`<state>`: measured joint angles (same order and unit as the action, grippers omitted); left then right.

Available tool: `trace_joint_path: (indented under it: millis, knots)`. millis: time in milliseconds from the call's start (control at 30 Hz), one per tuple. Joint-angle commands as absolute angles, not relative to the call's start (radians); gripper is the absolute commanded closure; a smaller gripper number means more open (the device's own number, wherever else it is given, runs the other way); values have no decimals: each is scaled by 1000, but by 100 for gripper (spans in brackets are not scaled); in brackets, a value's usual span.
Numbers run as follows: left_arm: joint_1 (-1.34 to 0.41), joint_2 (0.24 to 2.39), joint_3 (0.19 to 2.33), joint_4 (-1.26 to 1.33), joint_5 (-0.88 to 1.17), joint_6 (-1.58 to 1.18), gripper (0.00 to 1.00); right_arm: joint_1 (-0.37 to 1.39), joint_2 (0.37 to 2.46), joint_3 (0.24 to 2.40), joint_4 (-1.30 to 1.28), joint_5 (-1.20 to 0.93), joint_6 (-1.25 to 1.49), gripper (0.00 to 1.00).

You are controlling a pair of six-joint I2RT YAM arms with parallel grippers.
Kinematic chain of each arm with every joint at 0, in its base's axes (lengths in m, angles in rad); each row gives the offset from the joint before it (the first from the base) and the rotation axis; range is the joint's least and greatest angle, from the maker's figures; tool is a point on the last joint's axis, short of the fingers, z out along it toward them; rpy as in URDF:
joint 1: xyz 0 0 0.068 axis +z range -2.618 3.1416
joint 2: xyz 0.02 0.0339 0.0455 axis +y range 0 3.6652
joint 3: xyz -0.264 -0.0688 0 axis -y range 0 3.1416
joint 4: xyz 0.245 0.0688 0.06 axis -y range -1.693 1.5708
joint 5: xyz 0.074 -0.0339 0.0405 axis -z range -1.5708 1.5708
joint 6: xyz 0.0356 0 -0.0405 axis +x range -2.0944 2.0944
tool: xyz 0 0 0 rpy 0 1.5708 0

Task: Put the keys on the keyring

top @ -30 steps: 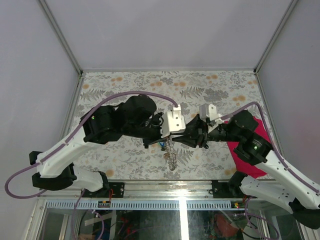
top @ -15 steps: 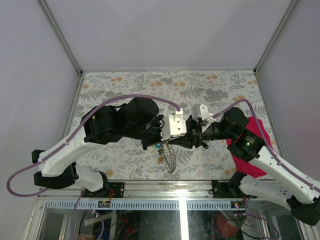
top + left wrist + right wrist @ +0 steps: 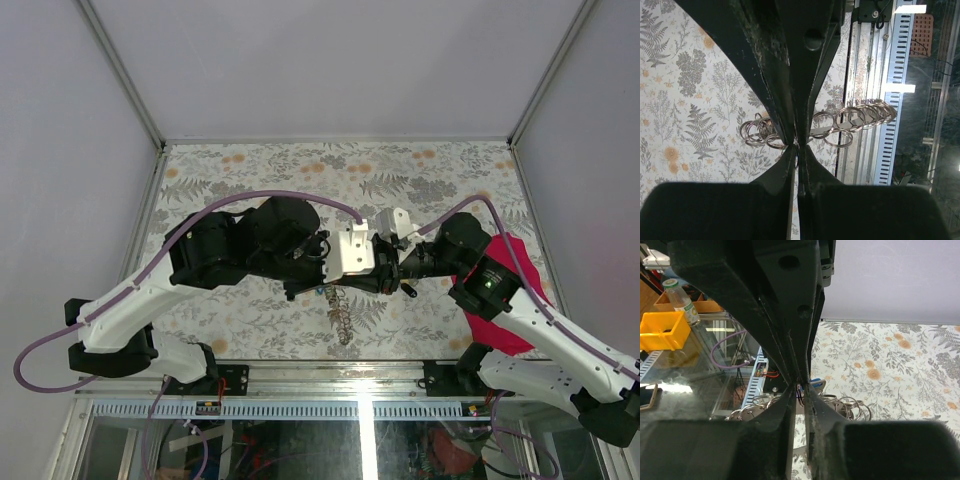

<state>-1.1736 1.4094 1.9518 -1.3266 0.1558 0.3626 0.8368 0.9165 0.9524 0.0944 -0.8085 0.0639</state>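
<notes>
The keyring hangs in the air between the two arms, over the near half of the floral-patterned table, its link chain trailing down from where the grippers meet. A crimson cloth lies at the table's right edge, partly under the right arm.

The left gripper has its fingers pressed together. Its wrist camera shows the fingertips meeting right on the line of silvery rings, which runs out to either side behind them, so the chain is pinched there.

The right gripper comes in from the opposite side, close against the left one. From its wrist, the jaws stand nearly together with a narrow slit between them. A small dark sliver sits in that slit, too indistinct to name, and whether it is gripped cannot be told. The rings lie just below the tips. Only this view shows the yellow bin beyond the table.
</notes>
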Motion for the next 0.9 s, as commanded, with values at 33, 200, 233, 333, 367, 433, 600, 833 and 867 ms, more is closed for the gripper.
trace_joint_path:
  millis: [33, 200, 233, 333, 367, 433, 600, 833, 867]
  knots:
    - [-1183, 1394, 1992, -1300, 144, 378, 100, 834, 927, 968, 149, -834, 69, 97]
    - [-1184, 1351, 1948, -1246, 126, 372, 94, 834, 892, 963, 156, -813, 65, 100]
    - [-1185, 1335, 1932, -1225, 125, 369, 89, 834, 885, 965, 155, -809, 64, 100]
    - [-1185, 1272, 1854, -1130, 122, 350, 75, 834, 874, 985, 140, -817, 64, 100]
    - [-1186, 1248, 1822, -1092, 130, 337, 73, 834, 872, 994, 135, -827, 66, 100]
    - [-1186, 1200, 1755, -1017, 155, 324, 72, 834, 868, 1010, 126, -842, 67, 100]
    - [-1186, 1096, 1616, -853, 174, 291, 71, 834, 858, 1034, 122, -861, 77, 100]
    - [-1185, 977, 1429, -616, 180, 243, 69, 834, 835, 1029, 196, -836, 131, 100]
    - [-1186, 964, 1412, -596, 177, 238, 69, 834, 829, 1021, 214, -829, 142, 100]
